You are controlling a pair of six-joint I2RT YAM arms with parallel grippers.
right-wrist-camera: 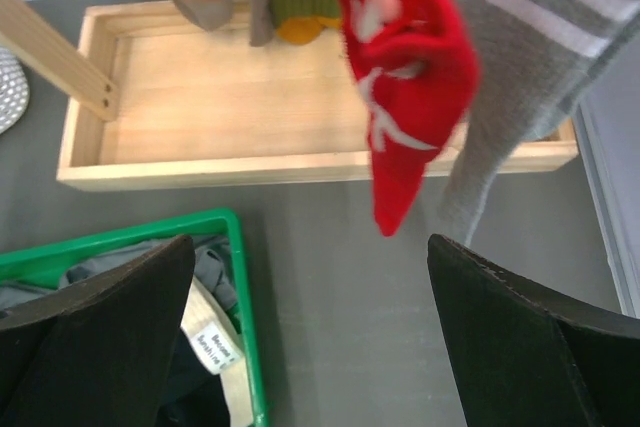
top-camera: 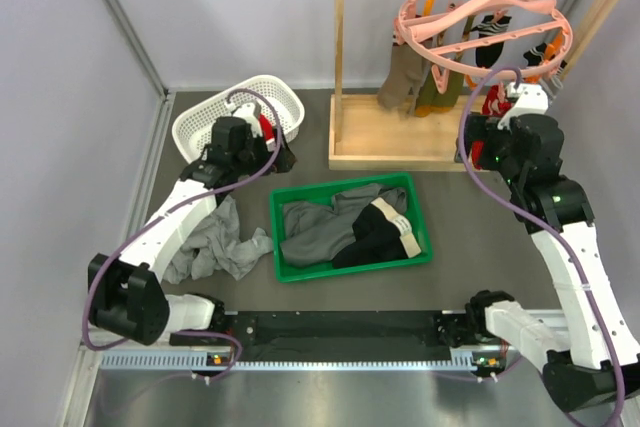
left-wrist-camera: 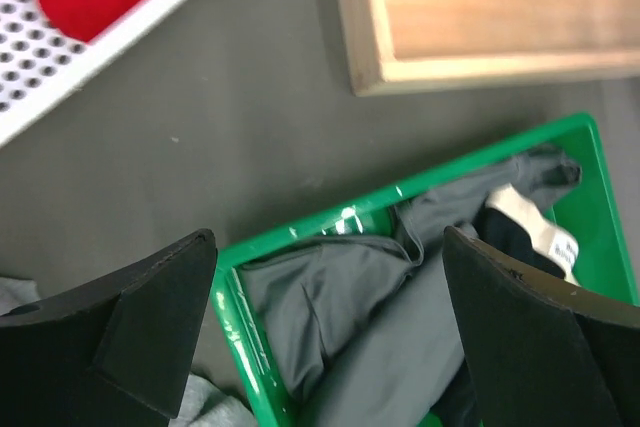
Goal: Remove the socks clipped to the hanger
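The pink hanger (top-camera: 485,22) hangs from the wooden rack at the back right. Clipped socks dangle from it: tan-brown and olive (top-camera: 412,82), black striped (top-camera: 490,29), orange-black (top-camera: 545,47) and red (top-camera: 492,99). My right gripper (top-camera: 503,112) is open and empty just below the hanger's front. In the right wrist view the red sock with white marks (right-wrist-camera: 410,77) and a grey striped sock (right-wrist-camera: 520,57) hang above the open gripper (right-wrist-camera: 310,247). My left gripper (top-camera: 283,155) is open and empty over the green bin's corner (left-wrist-camera: 328,237). One red sock (top-camera: 265,127) lies in the white basket.
The white basket (top-camera: 215,117) stands at the back left. A green bin (top-camera: 415,209) in the middle holds grey and black garments with a cream band. Grey cloth (top-camera: 215,242) lies left of the bin. The wooden rack's base tray (top-camera: 370,142) stands behind the bin.
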